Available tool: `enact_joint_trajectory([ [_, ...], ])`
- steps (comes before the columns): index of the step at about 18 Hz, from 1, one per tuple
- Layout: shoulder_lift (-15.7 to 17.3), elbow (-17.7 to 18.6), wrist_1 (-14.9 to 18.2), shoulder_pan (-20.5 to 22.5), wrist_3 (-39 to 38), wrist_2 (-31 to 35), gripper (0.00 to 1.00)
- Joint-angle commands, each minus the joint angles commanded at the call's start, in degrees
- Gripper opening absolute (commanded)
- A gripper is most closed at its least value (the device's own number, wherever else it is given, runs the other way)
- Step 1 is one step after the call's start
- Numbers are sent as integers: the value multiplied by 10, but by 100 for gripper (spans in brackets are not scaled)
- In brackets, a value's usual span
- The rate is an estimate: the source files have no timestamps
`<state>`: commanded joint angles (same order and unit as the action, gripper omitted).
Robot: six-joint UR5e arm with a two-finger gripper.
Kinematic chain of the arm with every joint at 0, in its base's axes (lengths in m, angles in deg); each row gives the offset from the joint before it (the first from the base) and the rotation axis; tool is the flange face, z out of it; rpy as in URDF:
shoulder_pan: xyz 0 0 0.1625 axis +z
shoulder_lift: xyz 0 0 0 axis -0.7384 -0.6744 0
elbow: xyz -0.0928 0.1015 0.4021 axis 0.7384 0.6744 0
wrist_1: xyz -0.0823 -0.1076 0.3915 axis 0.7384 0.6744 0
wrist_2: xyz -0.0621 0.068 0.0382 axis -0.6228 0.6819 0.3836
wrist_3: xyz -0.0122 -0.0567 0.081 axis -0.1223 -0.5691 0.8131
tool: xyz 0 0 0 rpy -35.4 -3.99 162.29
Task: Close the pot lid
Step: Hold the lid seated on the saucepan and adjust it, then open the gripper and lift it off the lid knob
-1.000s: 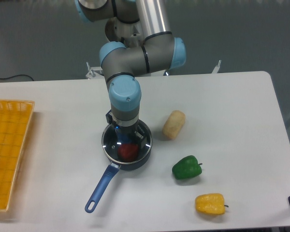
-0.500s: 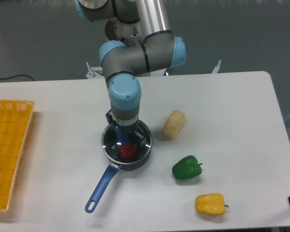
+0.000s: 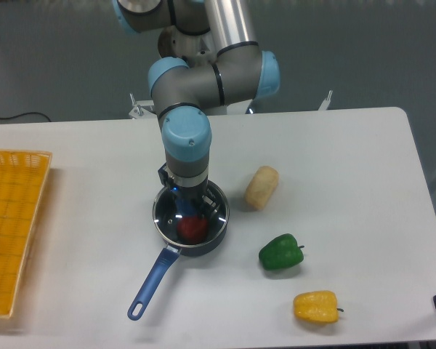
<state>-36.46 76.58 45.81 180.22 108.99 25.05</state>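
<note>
1. The pot (image 3: 216, 231) is seen at the centre of the frame on the white tabletop (image 3: 349, 160), its blue handle pointing to the lower left.
2. The glass lid (image 3: 167, 218) is laid flat over the pot; a red object (image 3: 192, 228) is seen through it.
3. The gripper (image 3: 185, 201) is positioned directly above the lid's centre; whether the fingers are open or closed cannot be told.
4. A bread roll (image 3: 261, 187), a green pepper (image 3: 281, 252) and a yellow pepper (image 3: 316, 306) are placed to the right; a yellow basket (image 3: 11, 225) is at the left edge.
</note>
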Motion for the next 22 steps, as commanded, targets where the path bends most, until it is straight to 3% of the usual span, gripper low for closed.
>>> enact_joint_trajectory([
  [3,5,0,0,0,1,-1,100],
  [15,29,-4,1,9,9,-1,100],
  [19,40,-23,4,37,11,0,100],
  [22,54,-25,8,64,75,2,100],
])
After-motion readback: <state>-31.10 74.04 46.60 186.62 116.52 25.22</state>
